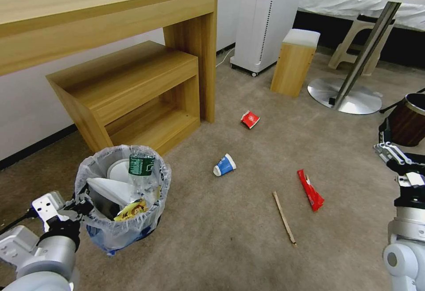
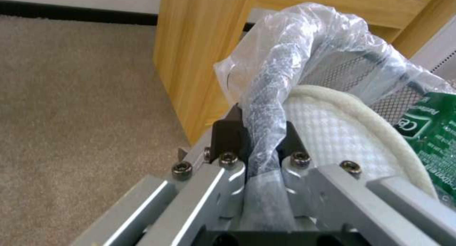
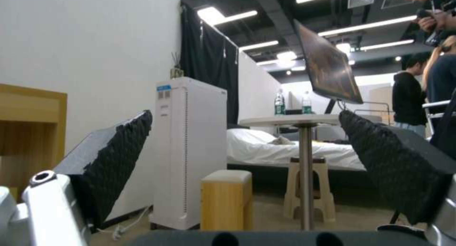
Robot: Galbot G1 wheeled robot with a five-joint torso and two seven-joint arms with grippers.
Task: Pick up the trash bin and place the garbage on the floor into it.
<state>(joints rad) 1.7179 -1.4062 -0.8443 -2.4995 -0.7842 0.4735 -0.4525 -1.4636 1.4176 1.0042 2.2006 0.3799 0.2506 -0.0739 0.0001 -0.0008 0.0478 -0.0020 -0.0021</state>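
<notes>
Beige short-pile carpet floor (image 1: 230,238) carries what's left. Small round black trash bin in its crinkly whitish bag (image 1: 121,195) hangs at lower left, left claw (image 2: 259,142) clenched on the bagged rim. Already inside: white slipper (image 2: 332,132), green-labelled clear bottle (image 1: 141,167), yellow wrapper (image 1: 132,211). Right claw (image 3: 247,160) gapes wide at the right, idle, holding nothing. Still loose, all well apart: thin wooden stick (image 1: 284,218), red wrapper (image 1: 311,190), blue paper cup (image 1: 225,165), red paper cup (image 1: 250,119). Roughly half done.

floor (image 1: 248,238): open around litter | wooden shelf (image 1: 133,100) blocks just behind trash bin (image 1: 121,193)
</notes>
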